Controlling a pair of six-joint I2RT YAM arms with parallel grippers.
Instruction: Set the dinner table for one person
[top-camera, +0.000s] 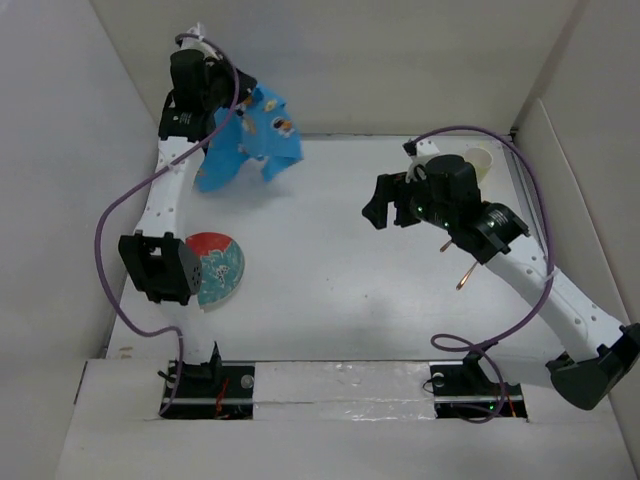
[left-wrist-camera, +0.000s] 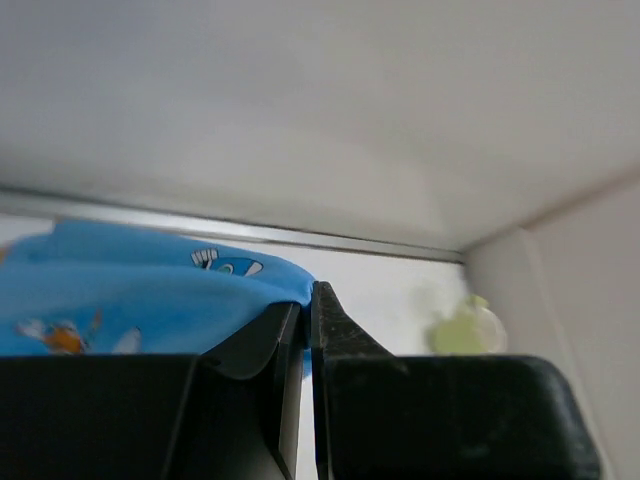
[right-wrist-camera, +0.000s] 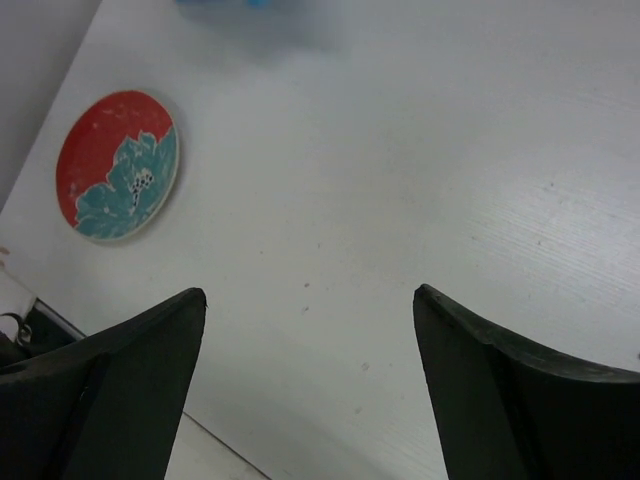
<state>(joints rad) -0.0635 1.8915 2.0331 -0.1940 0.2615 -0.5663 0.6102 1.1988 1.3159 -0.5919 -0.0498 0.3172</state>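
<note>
The dinner table (top-camera: 330, 270) is the wide white tabletop. A blue cartoon-printed placemat (top-camera: 250, 140) hangs bunched above its far left corner, pinched in my left gripper (top-camera: 222, 100). In the left wrist view the jaws (left-wrist-camera: 308, 300) are shut on a fold of the blue cloth (left-wrist-camera: 150, 290). A red and teal flowered plate (top-camera: 218, 268) lies at the left, partly under the left arm's elbow. My right gripper (top-camera: 383, 208) hovers over the middle right of the table, open. The right wrist view shows nothing between its fingers (right-wrist-camera: 310, 295), and the plate (right-wrist-camera: 118, 165) lies far off to its left.
A pale cup (top-camera: 481, 160) stands at the far right corner, also seen blurred as a pale cup (left-wrist-camera: 470, 328) in the left wrist view. A copper-handled utensil (top-camera: 466, 275) lies under the right arm. White walls enclose the table on three sides.
</note>
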